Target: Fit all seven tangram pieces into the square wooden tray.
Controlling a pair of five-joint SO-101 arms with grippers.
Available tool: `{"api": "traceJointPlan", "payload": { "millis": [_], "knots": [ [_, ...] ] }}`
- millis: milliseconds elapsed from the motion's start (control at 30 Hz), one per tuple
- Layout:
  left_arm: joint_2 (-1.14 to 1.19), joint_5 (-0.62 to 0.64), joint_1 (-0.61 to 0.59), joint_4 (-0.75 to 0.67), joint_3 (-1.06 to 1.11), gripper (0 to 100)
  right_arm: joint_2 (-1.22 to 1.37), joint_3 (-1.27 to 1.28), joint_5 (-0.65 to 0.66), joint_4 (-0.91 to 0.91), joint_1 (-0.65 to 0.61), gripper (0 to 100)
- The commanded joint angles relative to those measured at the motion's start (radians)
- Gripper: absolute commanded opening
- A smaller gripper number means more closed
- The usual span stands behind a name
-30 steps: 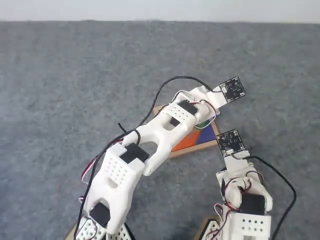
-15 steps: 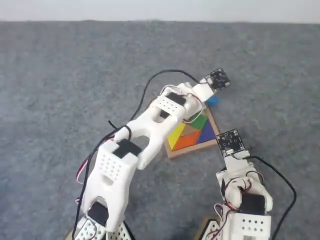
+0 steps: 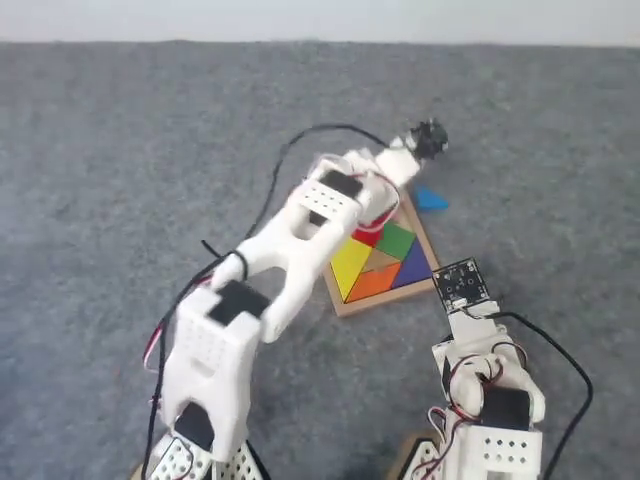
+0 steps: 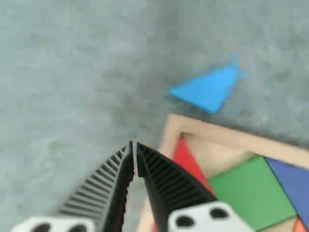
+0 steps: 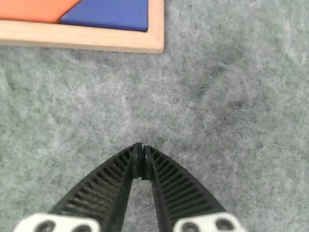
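Two arms stand over a grey felt-covered table (image 3: 120, 150) below a pale wall (image 3: 300, 18); the wooden tray (image 3: 390, 297) lies partly filled, a light blue triangle (image 3: 430, 198) just beside its far corner. Left wrist view: the left gripper (image 4: 134, 147) hangs near that corner, fingers (image 4: 159, 179) clenched, empty. Right wrist view: the right gripper (image 5: 141, 159), clenched empty, over felt near the tray.

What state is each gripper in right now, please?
Left gripper: closed, holding nothing.
Right gripper: closed, holding nothing.
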Motion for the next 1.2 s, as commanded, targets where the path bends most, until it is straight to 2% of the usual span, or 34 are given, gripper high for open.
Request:
{"api": "traceJointPlan", "payload": {
  "millis": [0, 100, 267, 333, 500, 567, 733, 933, 1033, 1167],
  "knots": [
    [-0.204, 0.242, -0.083, 0.092, -0.031, 2, -0.015, 0.017, 0.008, 0.002, -0.002, 0.8],
    [-0.218, 0.344, -0.098, 0.204, -0.031, 2, -0.015, 0.017, 0.008, 0.002, -0.002, 0.8],
    [-0.215, 0.358, -0.106, 0.302, -0.030, 1, -0.015, 0.017, 0.008, 0.002, -0.002, 0.8],
    [-0.261, 0.385, -0.167, 0.354, -0.030, 1, -0.015, 0.017, 0.008, 0.002, -0.002, 0.8],
    [-0.413, 0.606, -0.405, 0.586, -0.013, 1, -0.015, 0.017, 0.008, 0.002, -0.002, 0.8],
    [-0.471, 0.597, -0.480, 0.626, 0.054, 1, -0.015, 0.017, 0.008, 0.002, -0.002, 0.8],
    [-0.644, 0.468, -0.571, 0.496, 0.404, 1, -0.015, 0.017, 0.008, 0.002, -0.001, 0.8],
    [-0.965, 0.338, -0.697, 0.354, 0.809, 1, -0.015, 0.017, 0.008, 0.002, -0.002, 0.8],
    [-1.089, 0.295, -0.709, 0.201, 1.041, 1, -0.015, 0.017, -0.002, 0.001, -0.022, 0.8],
    [-1.188, 0.293, -0.717, -0.014, 1.231, 1, -0.015, 0.017, 0.002, 0.002, -0.127, 0.8]
  ]
}}
